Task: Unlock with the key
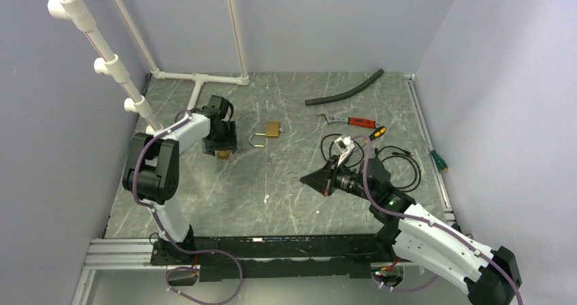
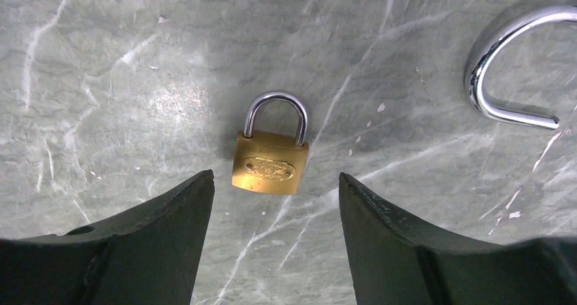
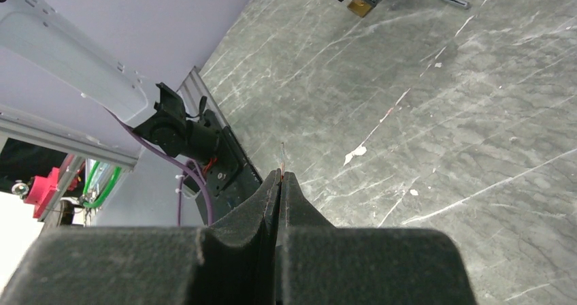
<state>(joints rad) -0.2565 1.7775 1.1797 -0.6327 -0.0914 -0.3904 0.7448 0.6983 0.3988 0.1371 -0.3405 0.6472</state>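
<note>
Left wrist: claw (image 2: 275,177) wide above padlock (image 2: 270,163)

On my left wrist feed the small padlock (image 2: 270,169) has a satin brass body and a mirror-bright chromed shackle (image 2: 275,111). The table (image 2: 102,80) looks like smooth grey stone, white-veined and faintly glossy. The fingers (image 2: 156,250) of the left gripper (image 2: 275,181) are matt black and slightly grainy. Overhead I see white plastic pipes (image 1: 116,70) and a dull black hose (image 1: 343,92).
</note>
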